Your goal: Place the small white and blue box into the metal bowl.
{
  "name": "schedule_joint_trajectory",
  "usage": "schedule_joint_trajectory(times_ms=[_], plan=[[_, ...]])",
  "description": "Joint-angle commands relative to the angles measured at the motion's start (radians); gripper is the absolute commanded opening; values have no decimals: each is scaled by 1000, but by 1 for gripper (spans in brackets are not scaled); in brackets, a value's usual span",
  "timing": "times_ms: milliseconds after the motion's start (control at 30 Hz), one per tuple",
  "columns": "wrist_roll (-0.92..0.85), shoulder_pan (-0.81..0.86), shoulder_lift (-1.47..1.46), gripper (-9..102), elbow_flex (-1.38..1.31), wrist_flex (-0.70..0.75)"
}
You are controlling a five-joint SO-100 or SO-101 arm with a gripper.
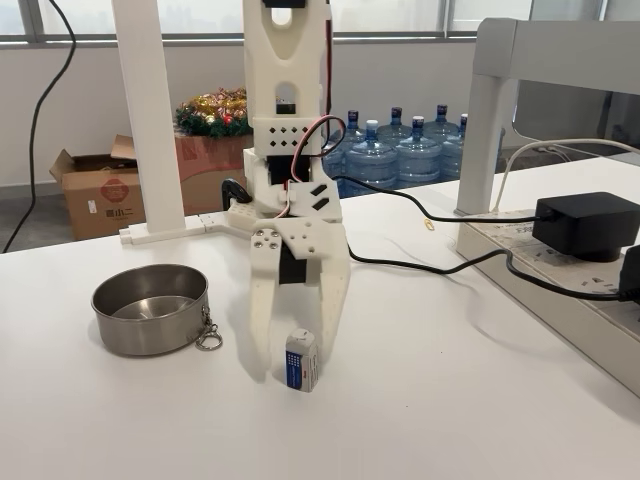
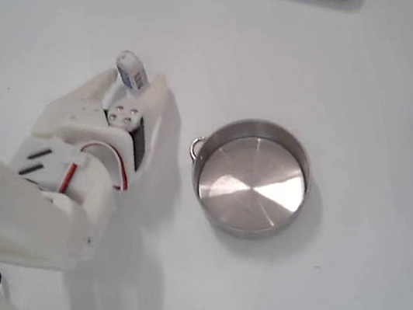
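gripper (image 1: 296, 368) lowered to the table with its jaws parted around the upright box (image 1: 301, 359), which stands on the table between the fingertips, not yet pinched. bowl (image 1: 150, 308) sits empty to the left in this fixed view, well apart. likely risks: the small box tipping or squirting out if one finger touches first, or slipping during the carry.

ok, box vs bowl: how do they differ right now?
The box is tiny, rectangular, white and blue; the bowl is far wider, round, bare steel. The box stands upright between the gripper fingers; the bowl sits apart, empty. Both rest on the white table.
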Motion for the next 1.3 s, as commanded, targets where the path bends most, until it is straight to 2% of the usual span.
schedule_joint_trajectory(times_ms=[0, 733, 967, 1267], plan=[[5, -2, -29, 20, -48, -18], [6, 28, -63, 19, -100, -20], [6, 57, -48, 2, -104, -20], [6, 58, -28, 0, -91, -20]])
